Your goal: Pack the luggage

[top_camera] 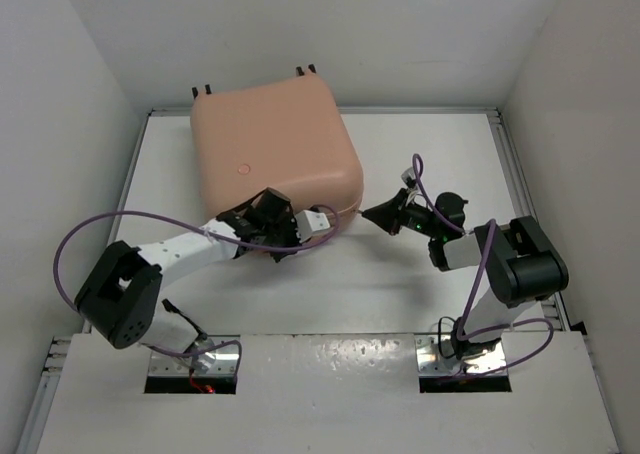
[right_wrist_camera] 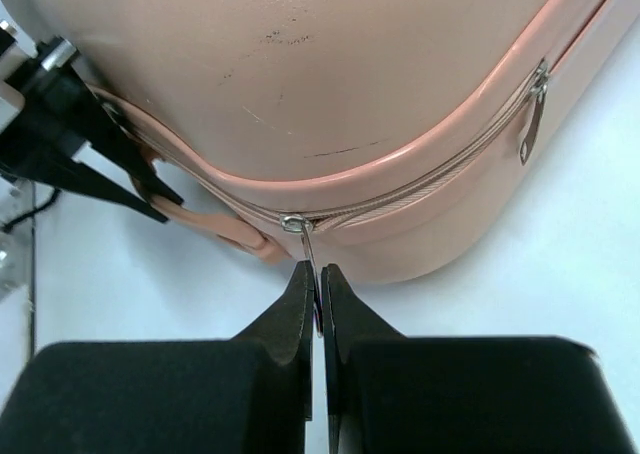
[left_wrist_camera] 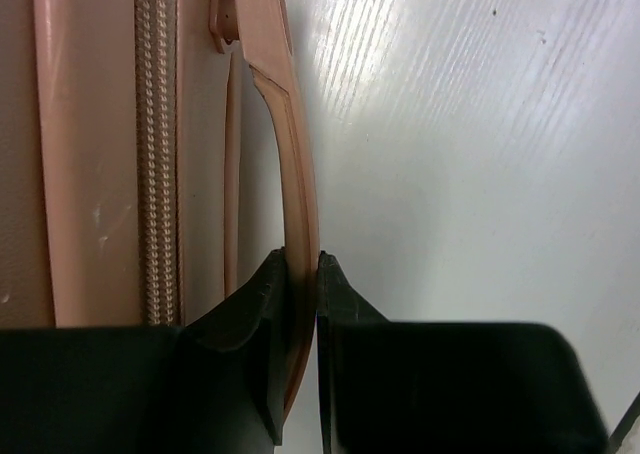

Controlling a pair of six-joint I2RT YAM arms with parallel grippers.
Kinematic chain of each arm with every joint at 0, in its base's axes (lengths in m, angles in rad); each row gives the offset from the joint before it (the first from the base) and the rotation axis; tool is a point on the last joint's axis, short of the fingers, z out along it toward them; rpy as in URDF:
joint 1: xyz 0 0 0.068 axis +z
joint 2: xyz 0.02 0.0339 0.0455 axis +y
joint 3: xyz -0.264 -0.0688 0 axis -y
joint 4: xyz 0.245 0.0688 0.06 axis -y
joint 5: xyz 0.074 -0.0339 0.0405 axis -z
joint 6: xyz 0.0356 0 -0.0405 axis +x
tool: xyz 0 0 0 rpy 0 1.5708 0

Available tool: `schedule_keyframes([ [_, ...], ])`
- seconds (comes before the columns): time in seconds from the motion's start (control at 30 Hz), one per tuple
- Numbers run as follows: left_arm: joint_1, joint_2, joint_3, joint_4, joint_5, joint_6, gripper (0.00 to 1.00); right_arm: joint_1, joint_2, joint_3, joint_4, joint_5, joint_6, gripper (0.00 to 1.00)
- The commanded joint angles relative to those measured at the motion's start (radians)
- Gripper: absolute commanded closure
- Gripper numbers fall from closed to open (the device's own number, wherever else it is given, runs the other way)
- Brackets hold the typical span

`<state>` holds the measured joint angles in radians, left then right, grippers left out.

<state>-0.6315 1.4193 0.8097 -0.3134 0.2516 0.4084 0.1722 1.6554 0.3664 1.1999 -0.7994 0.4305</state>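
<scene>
The salmon-pink luggage (top_camera: 272, 149) lies flat and closed at the back middle of the table, wheels at its far edge. My left gripper (left_wrist_camera: 303, 269) is shut on its pink side handle (left_wrist_camera: 292, 164), beside the zipper track (left_wrist_camera: 155, 154). In the top view the left gripper (top_camera: 283, 236) sits at the luggage's near edge. My right gripper (right_wrist_camera: 315, 271) is shut on a metal zipper pull (right_wrist_camera: 303, 236) at the near corner; in the top view the right gripper (top_camera: 372, 215) is just right of that corner. A second zipper pull (right_wrist_camera: 533, 124) hangs further along the zipper.
White walls enclose the table (top_camera: 420, 274) on three sides. The left arm's black fingers (right_wrist_camera: 70, 134) show at the left of the right wrist view. Purple cables (top_camera: 90, 236) loop beside both arms.
</scene>
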Motion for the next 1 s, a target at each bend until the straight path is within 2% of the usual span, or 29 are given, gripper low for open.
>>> schedule_keyframes([
  [0.0,0.036,-0.095,-0.027,-0.19,-0.04,0.039,0.99,-0.074,0.001,0.028,-0.042,0.147,-0.185,1.0],
  [0.27,0.075,-0.18,-0.07,-0.222,-0.017,0.219,1.0,-0.089,0.023,0.121,-0.135,0.204,-0.285,1.0],
  [0.6,0.144,-0.315,-0.205,-0.274,0.012,0.594,1.0,-0.12,0.09,0.239,-0.183,0.215,-0.331,1.0],
  [0.77,0.171,-0.315,-0.214,-0.293,0.034,0.678,1.0,-0.109,0.205,0.357,-0.189,0.255,-0.319,1.0],
  [0.97,0.181,-0.315,-0.214,-0.293,0.052,0.699,1.0,-0.097,0.328,0.551,-0.232,0.327,-0.291,1.0],
])
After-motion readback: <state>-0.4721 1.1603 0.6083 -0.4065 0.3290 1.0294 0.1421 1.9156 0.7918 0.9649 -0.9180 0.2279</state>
